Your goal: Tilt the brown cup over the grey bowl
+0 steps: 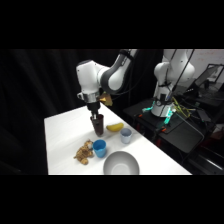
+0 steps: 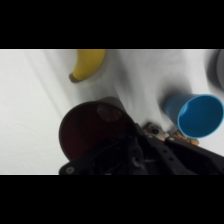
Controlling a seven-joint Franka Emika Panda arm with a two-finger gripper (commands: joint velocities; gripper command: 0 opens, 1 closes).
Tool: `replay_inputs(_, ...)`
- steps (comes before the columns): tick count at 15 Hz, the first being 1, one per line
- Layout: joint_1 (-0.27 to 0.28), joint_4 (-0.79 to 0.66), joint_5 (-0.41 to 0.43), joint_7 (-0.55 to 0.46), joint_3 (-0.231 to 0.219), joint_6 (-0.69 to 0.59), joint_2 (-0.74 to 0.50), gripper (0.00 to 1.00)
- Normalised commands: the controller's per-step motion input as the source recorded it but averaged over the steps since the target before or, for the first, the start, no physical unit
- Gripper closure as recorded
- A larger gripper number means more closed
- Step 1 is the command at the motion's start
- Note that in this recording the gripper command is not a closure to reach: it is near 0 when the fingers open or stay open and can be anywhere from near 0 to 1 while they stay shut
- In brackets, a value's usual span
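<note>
The brown cup (image 1: 99,126) stands upright near the middle of the white table, close to its surface. My gripper (image 1: 95,118) comes down from above and is shut on the cup's rim. In the wrist view the brown cup (image 2: 92,131) shows its dark round mouth right against the black linkage, which hides its near side. The grey bowl (image 1: 121,163) sits at the table's front edge, well in front of the cup and apart from it.
A banana (image 1: 115,127) (image 2: 87,63) lies just beside the brown cup. A bright blue cup (image 1: 99,148) (image 2: 200,116) stands between the cup and the bowl. A small pale cup (image 1: 126,135) and a plush toy (image 1: 84,152) flank it on the table (image 1: 62,135).
</note>
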Motion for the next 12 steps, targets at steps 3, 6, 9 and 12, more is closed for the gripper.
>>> replay_inputs(3, 0.017, -0.12, 0.096, 0.05, -0.004, 0.20, -0.15, 0.00)
replay_inputs(6, 0.057, -0.12, 0.009, 0.11, -0.032, 0.14, -0.18, 0.00)
replay_inputs(9, 0.119, -0.09, -0.151, 0.20, -0.081, -0.08, -0.29, 0.00)
replay_inputs(12, 0.142, -0.06, -0.236, 0.26, -0.083, -0.40, -0.50, 0.00)
